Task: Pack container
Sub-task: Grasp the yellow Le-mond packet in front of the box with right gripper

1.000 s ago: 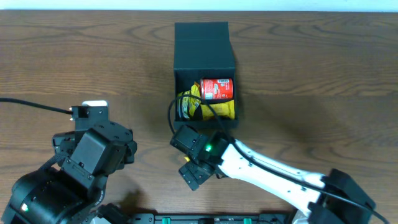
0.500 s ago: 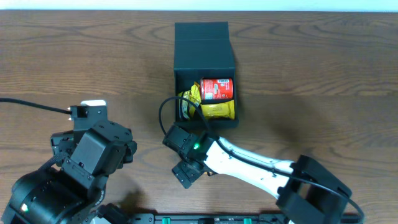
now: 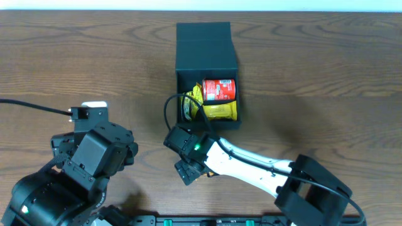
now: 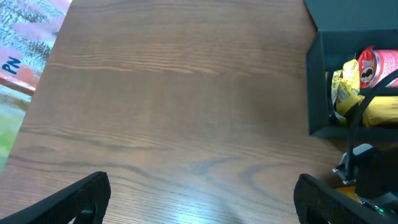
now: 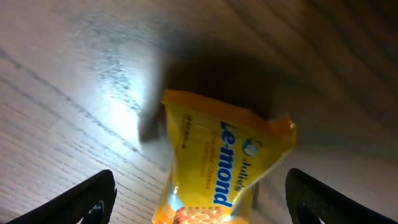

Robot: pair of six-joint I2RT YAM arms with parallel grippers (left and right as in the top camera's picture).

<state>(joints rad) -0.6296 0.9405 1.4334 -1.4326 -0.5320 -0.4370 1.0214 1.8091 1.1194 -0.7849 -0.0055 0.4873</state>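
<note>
Right end effector, jaws spread and empty, is poised above a yellow snack packet on the desk near the container. The container's lid is folded back, exposing the red can. Left end effector is released, well left of the container, keeping clear.

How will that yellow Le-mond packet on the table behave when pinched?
The yellow packet looks puffy and crinkled, so probably light and floppy. Its glossy film may slip. Lying flat on the table, it shouldn't roll.
</note>
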